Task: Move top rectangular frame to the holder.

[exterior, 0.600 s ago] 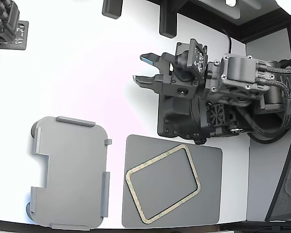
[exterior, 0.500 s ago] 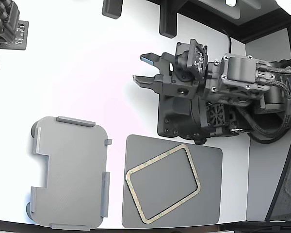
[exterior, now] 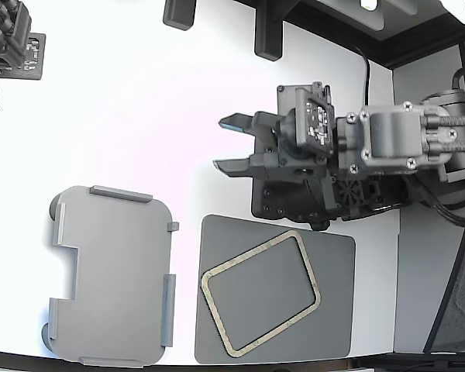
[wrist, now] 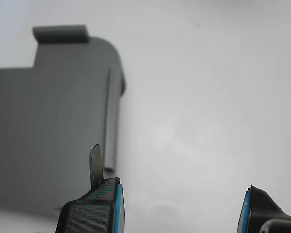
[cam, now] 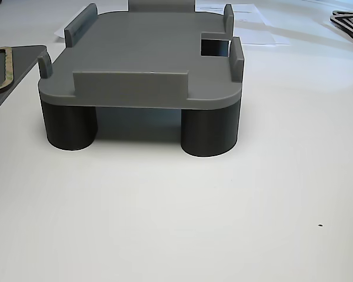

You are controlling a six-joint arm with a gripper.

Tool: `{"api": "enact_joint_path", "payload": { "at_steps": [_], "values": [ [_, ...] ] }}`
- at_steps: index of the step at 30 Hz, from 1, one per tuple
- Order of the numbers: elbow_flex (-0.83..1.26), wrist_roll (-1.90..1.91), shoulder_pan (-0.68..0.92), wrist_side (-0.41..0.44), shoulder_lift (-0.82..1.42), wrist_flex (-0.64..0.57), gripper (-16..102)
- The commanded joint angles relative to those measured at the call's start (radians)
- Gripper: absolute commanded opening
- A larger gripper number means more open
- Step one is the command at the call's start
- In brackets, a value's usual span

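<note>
Hovering at centre right of the exterior view, the black gripper has jaws wide, holding nothing. Its target, the thin beige rectangular frame, lies lower centre on the dark grey mat; the light grey tabbed holder waits lower left. Approach step, I'd judge: descend onto 1 frame edge.

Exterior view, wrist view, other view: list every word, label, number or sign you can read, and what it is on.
No legible text in any view.
Small board on the gripper mount: markings too small to read.
Papers behind the holder in the other view: print too blurred to read.
Frame: mottling only, no lettering.
</note>
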Motion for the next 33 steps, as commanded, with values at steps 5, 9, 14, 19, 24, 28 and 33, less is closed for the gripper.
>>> {"api": "enact_joint_path", "payload": {
  "at_steps": [5,9,14,19,24,28,33],
  "values": [
    [-0.258,0.370,0.466,0.141,-0.252,0.313,100],
    [-0.307,0.500,0.611,0.169,-0.420,0.380,100],
    [-0.313,0.540,0.669,0.087,-0.548,0.379,100],
    [-0.264,0.489,0.698,0.012,-0.548,0.365,100],
    [-0.143,0.390,0.701,-0.018,-0.439,0.281,100],
    [-0.117,0.347,0.701,-0.014,-0.440,0.250,100],
    [-0.089,0.305,0.701,0.012,-0.509,0.184,98]
  ]
}}
